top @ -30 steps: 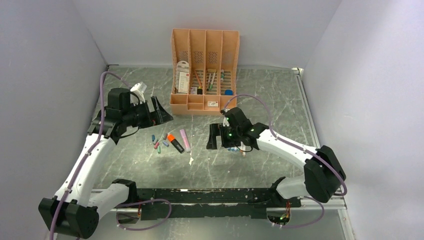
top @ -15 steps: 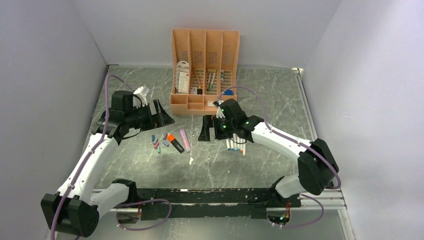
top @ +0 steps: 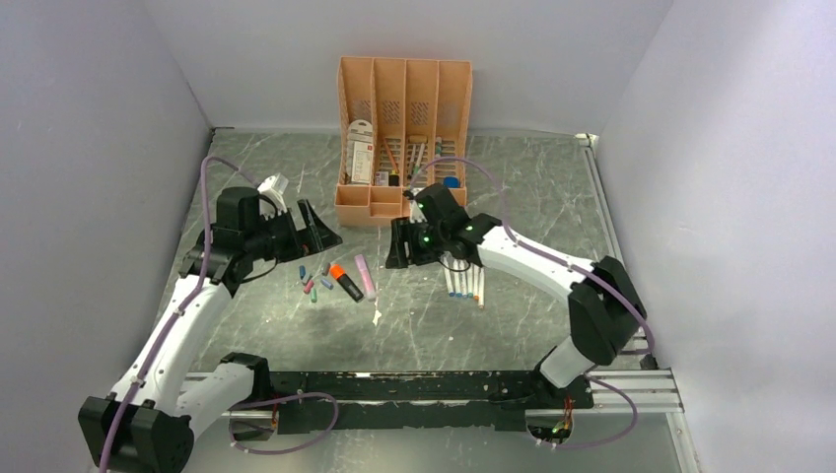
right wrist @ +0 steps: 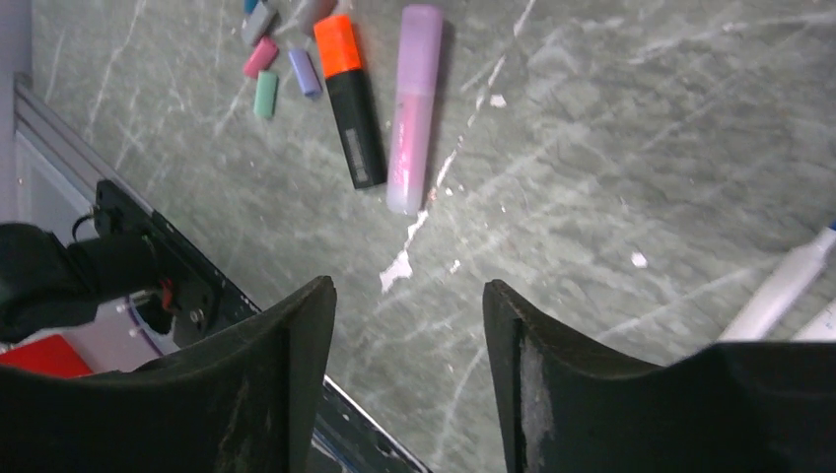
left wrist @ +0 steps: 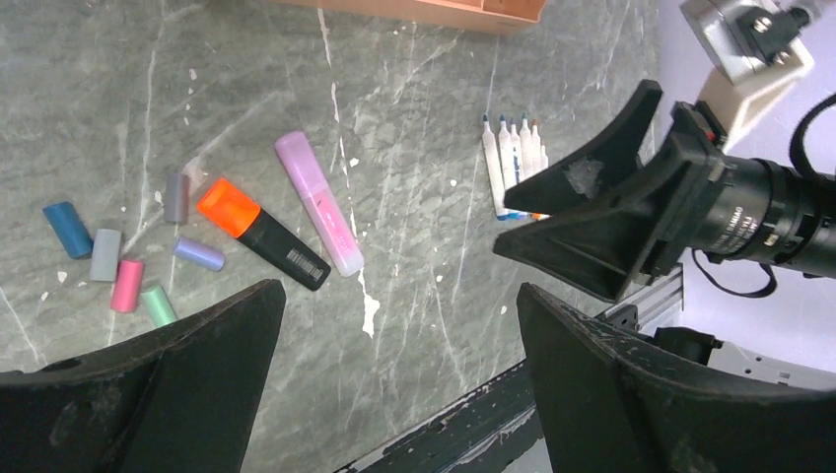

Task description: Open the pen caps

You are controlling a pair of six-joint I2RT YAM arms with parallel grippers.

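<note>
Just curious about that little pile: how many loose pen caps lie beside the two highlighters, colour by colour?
blue cap: 1
grey caps: 2
pink cap: 1
green cap: 1
lilac cap: 1
Total: 6

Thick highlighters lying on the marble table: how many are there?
2. A black highlighter with an orange cap and a pale purple highlighter lie side by side, next to the small loose caps. None looks hidden.
</note>
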